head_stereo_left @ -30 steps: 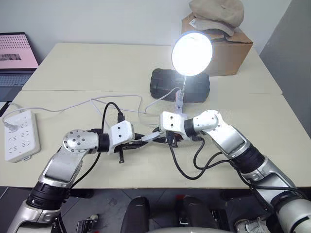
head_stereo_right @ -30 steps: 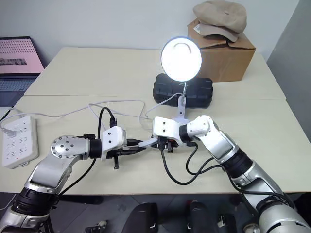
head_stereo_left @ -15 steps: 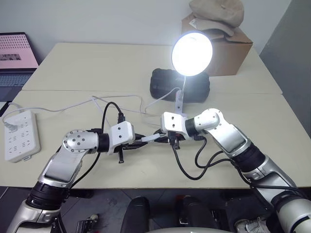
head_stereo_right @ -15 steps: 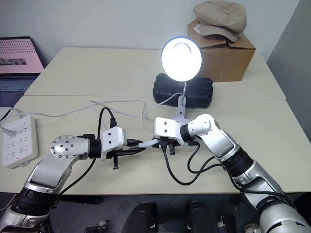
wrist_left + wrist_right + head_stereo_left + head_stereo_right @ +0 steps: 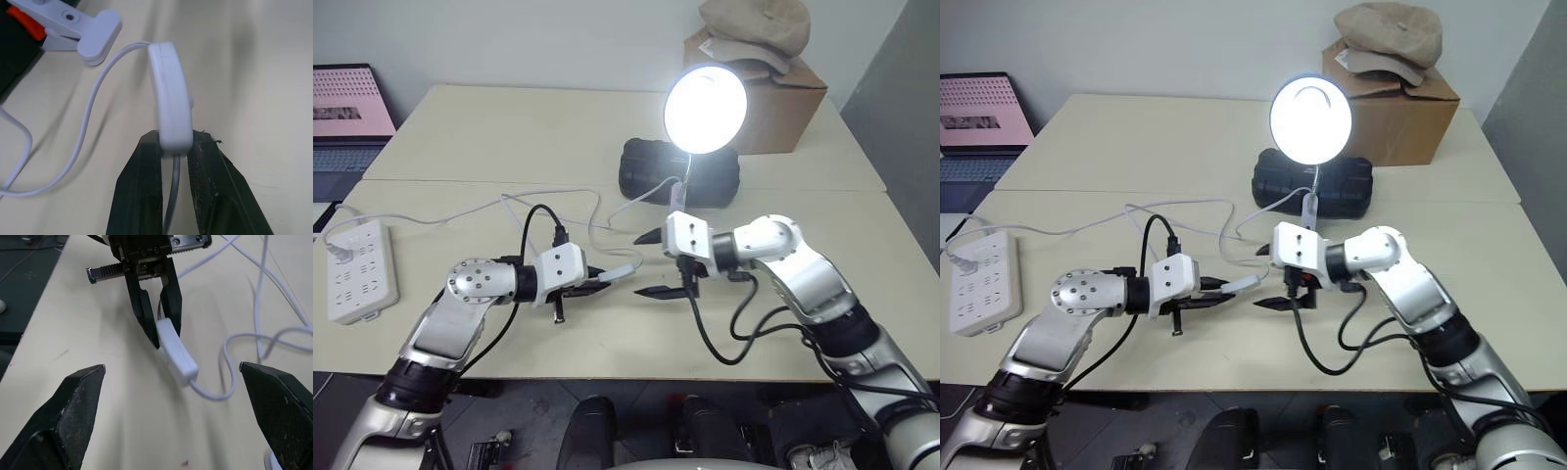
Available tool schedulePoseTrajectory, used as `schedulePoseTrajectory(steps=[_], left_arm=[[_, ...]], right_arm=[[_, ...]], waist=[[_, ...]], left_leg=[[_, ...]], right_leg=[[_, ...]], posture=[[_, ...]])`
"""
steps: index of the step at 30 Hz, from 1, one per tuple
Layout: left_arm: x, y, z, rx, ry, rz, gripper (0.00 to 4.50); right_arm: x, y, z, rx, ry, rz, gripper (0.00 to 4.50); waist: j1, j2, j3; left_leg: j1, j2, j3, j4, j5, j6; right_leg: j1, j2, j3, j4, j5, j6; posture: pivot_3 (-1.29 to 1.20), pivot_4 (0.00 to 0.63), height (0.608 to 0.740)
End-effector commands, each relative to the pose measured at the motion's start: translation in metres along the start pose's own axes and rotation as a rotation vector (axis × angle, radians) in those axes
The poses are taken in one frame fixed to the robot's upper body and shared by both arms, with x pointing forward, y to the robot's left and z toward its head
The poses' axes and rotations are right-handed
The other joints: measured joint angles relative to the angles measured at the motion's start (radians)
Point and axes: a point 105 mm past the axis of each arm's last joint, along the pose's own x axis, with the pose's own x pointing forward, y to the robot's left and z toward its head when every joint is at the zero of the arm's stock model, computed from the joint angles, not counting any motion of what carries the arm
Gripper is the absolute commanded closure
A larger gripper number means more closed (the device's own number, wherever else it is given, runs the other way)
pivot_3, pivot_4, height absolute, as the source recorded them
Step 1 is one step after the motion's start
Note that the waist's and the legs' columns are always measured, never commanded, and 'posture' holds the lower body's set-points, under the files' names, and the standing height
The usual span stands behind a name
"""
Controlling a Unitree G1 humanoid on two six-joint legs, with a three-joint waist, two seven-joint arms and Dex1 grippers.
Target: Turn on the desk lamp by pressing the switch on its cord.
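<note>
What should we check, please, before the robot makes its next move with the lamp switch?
1. Desk lamp lit: ok, the bulb glows brightly.
2. Left end effector gripping the switch: ok, its fingers clamp one end.
3. Right end effector released from the switch: ok, its fingers stand wide open and apart from it.
4. Cord free of snags: ok, it lies in loose loops on the table.
5. Clip base holding steady: cannot tell what it grips.
6. Cord plugged into the power strip: cannot tell, the plug end is too small to make out.
</note>
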Motion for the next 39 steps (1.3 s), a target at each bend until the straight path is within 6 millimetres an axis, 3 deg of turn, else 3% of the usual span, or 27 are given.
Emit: schedulePoseTrajectory(steps=[1,7,8,9,14,17,22,26,30,35,39], left_arm=[[0.011,0.005,0.001,0.058,-0.015,0.004,4.09],[0.024,0.006,-0.007,0.042,-0.032,-0.026,4.09],[0.024,0.007,-0.007,0.033,-0.036,-0.024,3.39],[0.024,0.008,-0.008,0.029,-0.039,-0.023,3.38],[0.018,0.004,-0.007,0.019,-0.055,-0.051,2.09],[0.009,0.002,-0.009,0.013,-0.046,-0.043,1.58],[-0.029,-0.003,-0.006,-0.023,-0.04,0.029,0.43],[-0.074,-0.02,-0.007,-0.128,0.022,0.104,0.43],[-0.104,-0.025,-0.002,-0.19,0.052,0.271,0.43],[-0.123,-0.042,0.008,-0.272,0.029,0.301,0.43],[-0.122,-0.047,0.012,-0.298,0.008,0.285,0.43]], right_arm=[[-0.019,0.002,0.007,-0.011,-0.009,-0.083,0.03],[-0.035,0.014,-0.001,0.068,0.023,-0.173,0.03],[-0.036,0.014,-0.001,0.077,0.029,-0.187,0.0],[-0.037,0.015,-0.002,0.082,0.032,-0.194,0.0],[-0.041,0.014,-0.004,0.101,0.043,-0.216,0.0],[-0.042,0.014,-0.005,0.103,0.046,-0.217,0.0],[-0.047,0.012,-0.008,0.105,0.048,-0.215,0.0],[-0.056,0.012,-0.009,0.108,0.034,-0.192,0.0],[-0.067,0.013,-0.01,0.087,0.005,-0.164,0.0],[-0.088,0.013,-0.013,0.067,-0.009,-0.13,0.0],[-0.091,0.014,-0.014,0.061,-0.018,-0.111,0.0]], waist=[[0.0,0.0,0.0],[-0.006,0.0,0.0],[-0.006,0.0,0.0],[-0.007,0.0,0.0],[-0.007,0.0,0.0],[-0.008,0.0,0.0],[-0.013,0.0,0.0],[-0.018,0.0,0.0],[-0.011,-0.001,0.0],[-0.003,0.0,0.0],[-0.003,0.0,0.0]], left_leg=[[0.0,0.0,0.0,0.0,0.0,0.0],[0.0,0.001,0.0,0.0,0.0,0.0],[0.0,0.0,-0.001,0.0,0.0,0.0],[0.0,0.0,-0.001,0.0,0.0,0.0],[0.0,0.0,0.0,0.0,0.0,0.0],[0.0,0.0,0.0,0.0,0.0,0.0],[0.0,0.001,0.0,-0.001,0.0,0.0],[0.0,0.001,0.0,-0.001,0.0,0.0],[0.001,0.001,-0.001,-0.001,0.0,0.0],[0.002,0.0,-0.001,-0.001,0.0,0.0],[0.002,0.0,-0.002,-0.001,0.0,0.0]], right_leg=[[0.0,0.0,0.0,0.0,0.0,0.0],[0.0,0.001,0.0,0.0,0.0,0.0],[0.0,0.001,0.0,0.0,0.0,0.0],[0.0,0.001,0.0,0.0,0.0,0.0],[0.0,0.001,0.0,0.0,0.0,0.0],[0.0,0.001,0.0,0.0,0.0,0.0],[-0.001,0.001,0.001,0.0,0.0,0.0],[-0.001,0.0,0.001,-0.001,-0.001,0.0],[0.001,-0.001,0.0,-0.001,-0.001,0.0],[0.001,-0.001,-0.001,-0.002,-0.001,-0.001],[0.001,-0.001,-0.001,-0.001,-0.001,-0.002]], posture=[[0.0,0.15,0.74],[0.0,0.15,0.74],[0.0,0.15,0.74],[0.0,0.15,0.74],[0.0,0.15,0.74],[0.0,0.15,0.74],[0.0,0.15,0.74],[0.0,0.15,0.74],[0.0,0.15,0.74],[0.0,0.15,0.74],[0.0,0.15,0.74]])
